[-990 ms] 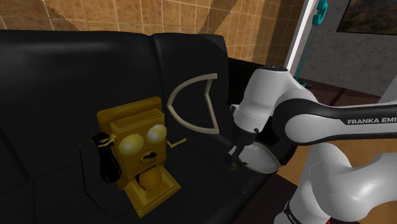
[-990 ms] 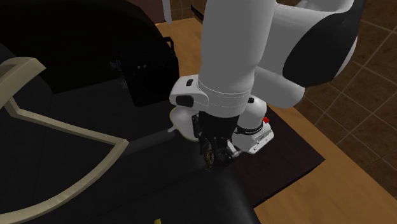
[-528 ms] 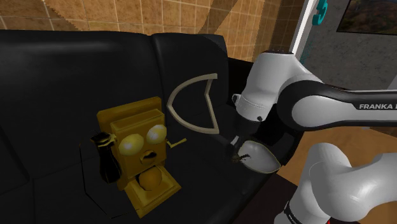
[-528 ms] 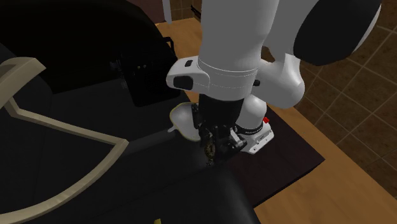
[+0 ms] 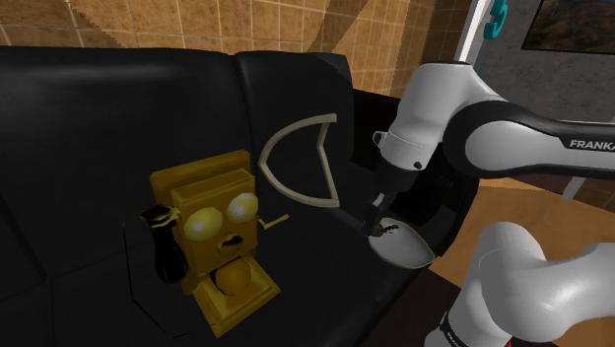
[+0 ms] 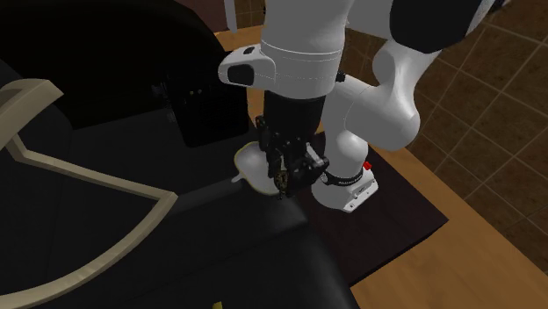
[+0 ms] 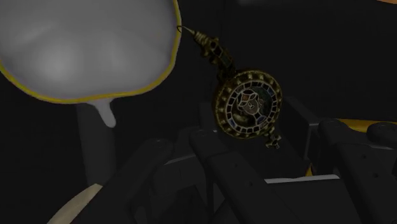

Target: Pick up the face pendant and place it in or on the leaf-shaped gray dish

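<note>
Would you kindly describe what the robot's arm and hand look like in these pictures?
The arm has glossy white, rounded links joined by black bands, one of which bears white FRANKA lettering. Its white wrist link carries a small dark slot, and a lower white link a small red spot. The hand is all black and blocky, with two fingers.

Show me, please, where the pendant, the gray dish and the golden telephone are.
pendant (image 7: 247,108): wrist view, round middle.
gray dish (image 7: 70,57): wrist view, bare inside.
golden telephone (image 5: 219,229): shoulder view, its face.
</note>
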Available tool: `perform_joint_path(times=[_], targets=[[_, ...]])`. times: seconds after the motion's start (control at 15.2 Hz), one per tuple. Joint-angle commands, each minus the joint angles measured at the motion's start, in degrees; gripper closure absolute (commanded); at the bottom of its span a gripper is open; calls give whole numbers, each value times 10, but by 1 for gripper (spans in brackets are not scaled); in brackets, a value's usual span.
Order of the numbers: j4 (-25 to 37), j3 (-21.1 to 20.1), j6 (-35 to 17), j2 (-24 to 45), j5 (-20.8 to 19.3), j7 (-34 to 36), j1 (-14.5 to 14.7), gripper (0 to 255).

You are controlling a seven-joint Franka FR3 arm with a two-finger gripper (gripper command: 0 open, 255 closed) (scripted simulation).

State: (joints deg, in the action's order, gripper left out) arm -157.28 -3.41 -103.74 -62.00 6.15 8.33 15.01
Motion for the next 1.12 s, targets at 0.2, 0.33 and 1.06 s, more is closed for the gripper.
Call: perform_joint_path(times=[0.2,0.33,1.06], targets=[[-8,79,46,-49,-62,-71,-42,255],[-5,111,60,-60,-88,-100,-59,255],[-86,141,4,-84,-114,-121,-79,255]])
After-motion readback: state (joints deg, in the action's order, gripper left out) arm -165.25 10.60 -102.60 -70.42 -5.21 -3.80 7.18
